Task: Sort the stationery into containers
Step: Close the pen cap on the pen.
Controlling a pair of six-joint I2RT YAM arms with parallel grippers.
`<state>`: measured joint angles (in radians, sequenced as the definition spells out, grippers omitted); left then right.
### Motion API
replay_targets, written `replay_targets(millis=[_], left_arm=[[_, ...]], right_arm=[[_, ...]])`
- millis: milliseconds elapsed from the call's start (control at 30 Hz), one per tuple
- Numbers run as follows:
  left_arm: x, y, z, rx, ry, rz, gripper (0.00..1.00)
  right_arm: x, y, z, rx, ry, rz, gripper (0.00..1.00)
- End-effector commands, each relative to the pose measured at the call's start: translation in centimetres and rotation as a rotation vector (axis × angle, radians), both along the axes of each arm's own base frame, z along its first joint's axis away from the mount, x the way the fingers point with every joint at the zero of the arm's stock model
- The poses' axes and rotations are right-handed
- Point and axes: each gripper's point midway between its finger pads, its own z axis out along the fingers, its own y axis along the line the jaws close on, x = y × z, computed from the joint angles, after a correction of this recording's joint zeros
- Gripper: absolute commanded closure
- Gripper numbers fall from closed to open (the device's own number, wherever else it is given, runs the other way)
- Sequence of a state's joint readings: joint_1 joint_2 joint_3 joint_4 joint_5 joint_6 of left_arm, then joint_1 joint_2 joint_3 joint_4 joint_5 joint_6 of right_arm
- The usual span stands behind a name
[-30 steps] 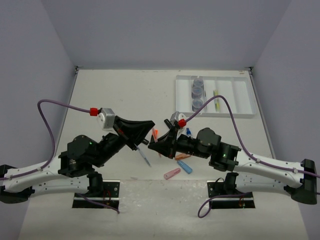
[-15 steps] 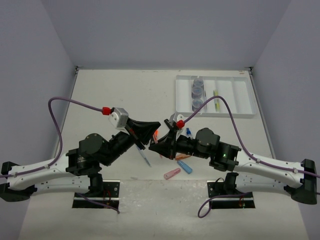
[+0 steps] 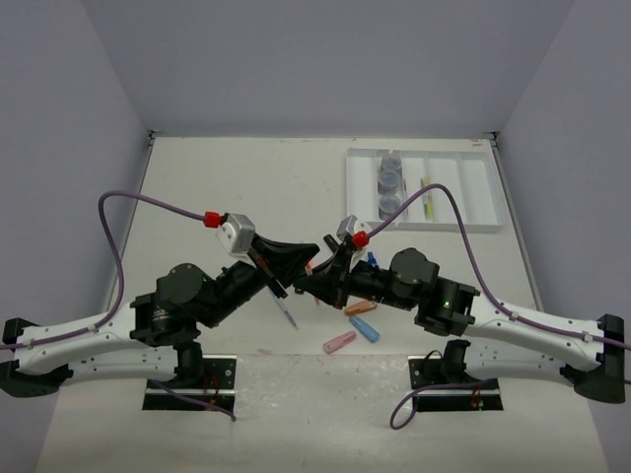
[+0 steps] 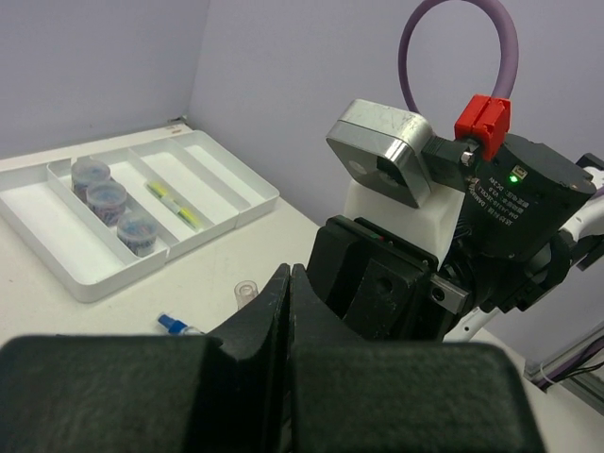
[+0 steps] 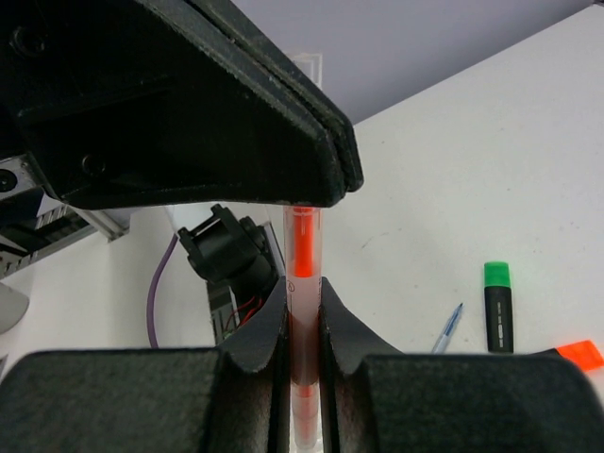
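Right end effector (image 5: 302, 316) pinches a thin orange pen (image 5: 302, 241) narrowly, clear of the bench (image 5: 453, 189). Just ahead, the left end effector (image 4: 289, 283) meets the pen's tip, jaws pressed together, probably to square it; a grip there isn't visible. Beyond lies a green highlighter (image 5: 498, 307); farthest, the white tray (image 3: 475, 187), three jars (image 3: 390, 182) already sorted in one compartment.

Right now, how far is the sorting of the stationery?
Done: three jars and a yellow pen are in the tray. In hand: right gripper holds an orange pen, left gripper shut at its top. Left: three capsules, a blue pen, a green highlighter on the table.
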<state>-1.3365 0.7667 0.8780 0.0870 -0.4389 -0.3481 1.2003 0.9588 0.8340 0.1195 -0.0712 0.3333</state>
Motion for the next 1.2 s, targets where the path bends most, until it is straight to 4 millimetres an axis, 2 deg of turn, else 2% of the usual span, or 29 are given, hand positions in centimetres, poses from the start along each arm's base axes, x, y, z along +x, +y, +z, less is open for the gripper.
replay_targets(millis=[0,233,267,433,600,833,1167], left_arm=[[-0.5,0.4,1.4,-0.021,-0.013,-0.024,1.0],[-1.4,1.3,4.3,-0.053,-0.018,-0.062,0.99],[-1.2,1.6,4.0,-0.032,-0.008,-0.048,0.98],[0.1,3.3,4.9,-0.034,0.002,0.055,0.95],[1.9,4.3,4.5,-0.022,0.029,0.18,0.92],[1.1,1.2,4.1,0.025,0.024,0.085,0.87],[0.6,-0.7,2.7,0.053,0.04,0.028,0.87]], right_arm=[[0.5,-0.2,2.7,0.051,-0.04,-0.025,1.0],[1.1,-0.2,1.0,0.017,0.002,-0.067,1.0],[1.1,-0.2,0.9,0.014,0.004,-0.067,1.0],[1.1,-0.3,0.5,-0.001,0.008,-0.066,1.0],[-0.4,-0.4,0.8,0.018,-0.014,0.012,1.0],[-0.5,-0.6,1.5,0.024,-0.024,0.017,1.0],[-0.7,-1.2,2.2,0.041,-0.035,0.017,1.0]])
